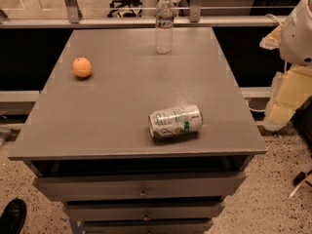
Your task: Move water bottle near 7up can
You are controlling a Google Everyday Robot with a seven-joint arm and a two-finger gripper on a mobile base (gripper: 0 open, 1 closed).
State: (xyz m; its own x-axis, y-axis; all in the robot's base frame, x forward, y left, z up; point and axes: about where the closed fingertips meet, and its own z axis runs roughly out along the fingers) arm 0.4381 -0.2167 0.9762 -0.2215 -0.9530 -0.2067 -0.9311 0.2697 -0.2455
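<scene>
The water bottle (164,23) is clear with a white cap and a thin label band. It stands upright at the middle of the table's far edge. The 7up can (175,121) is silver-white with green markings. It lies on its side near the front edge, right of centre, well apart from the bottle. My gripper (287,99) shows as pale yellowish parts under the white arm housing (300,30). It is beyond the table's right edge, touching neither object and holding nothing that I can see.
An orange fruit (82,67) sits at the left of the grey table (117,101). Drawers with small knobs (142,193) run below the front edge. A black shoe (12,216) is on the floor at the bottom left. A rail and chairs stand behind the table.
</scene>
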